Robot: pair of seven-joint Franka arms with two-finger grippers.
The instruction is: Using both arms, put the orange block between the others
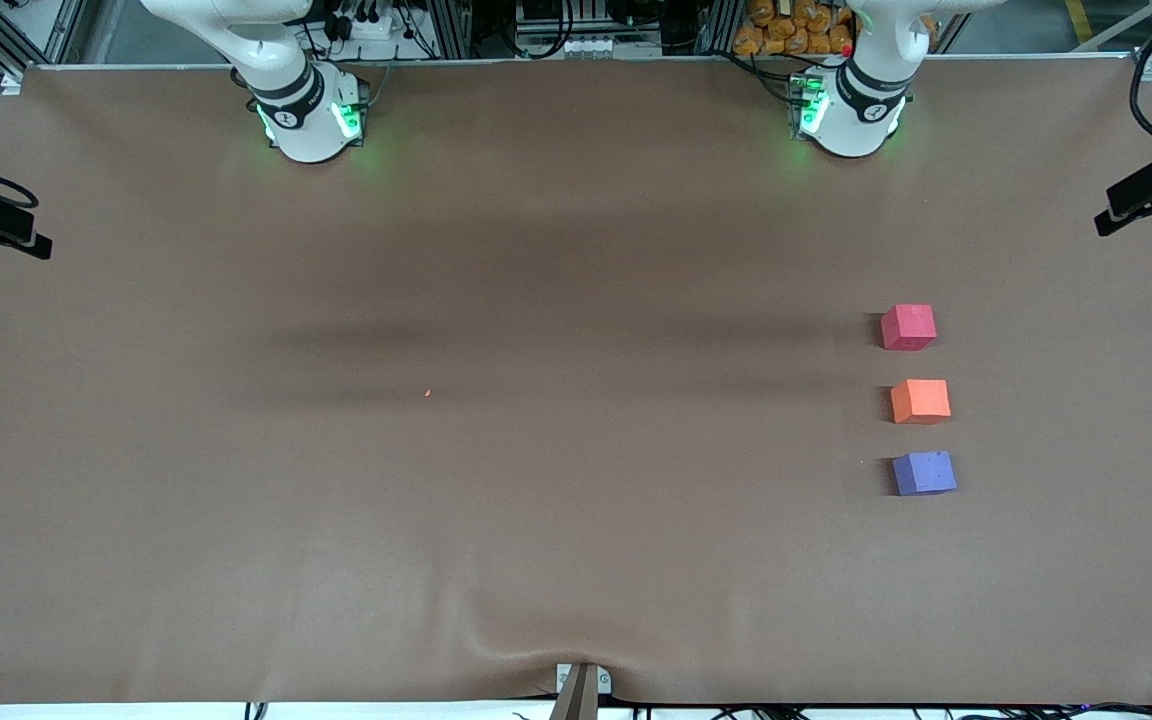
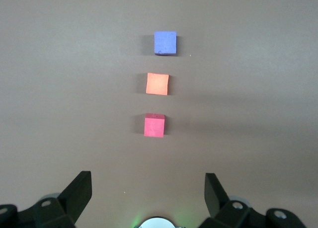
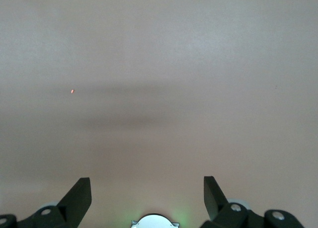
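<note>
1. Brown table (image 1: 536, 500): you see both arms raised, the left one moving.
2. Left gripper (image 2: 148, 188) and right gripper (image 3: 147, 188) hang high, jaws wide, empty.
3. Orange block (image 1: 920, 401) already sits between red-pink cube (image 1: 908, 327) and purple cube (image 1: 924, 473); placement looks done, nothing left to move.

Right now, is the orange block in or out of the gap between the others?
In: orange block sits on the table in line between red block and purple block, touching neither.

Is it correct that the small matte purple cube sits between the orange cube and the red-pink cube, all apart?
No. The small matte orange cube sits in the middle, between the red-pink cube and the purple cube; all are apart. The front view shows it.
</note>
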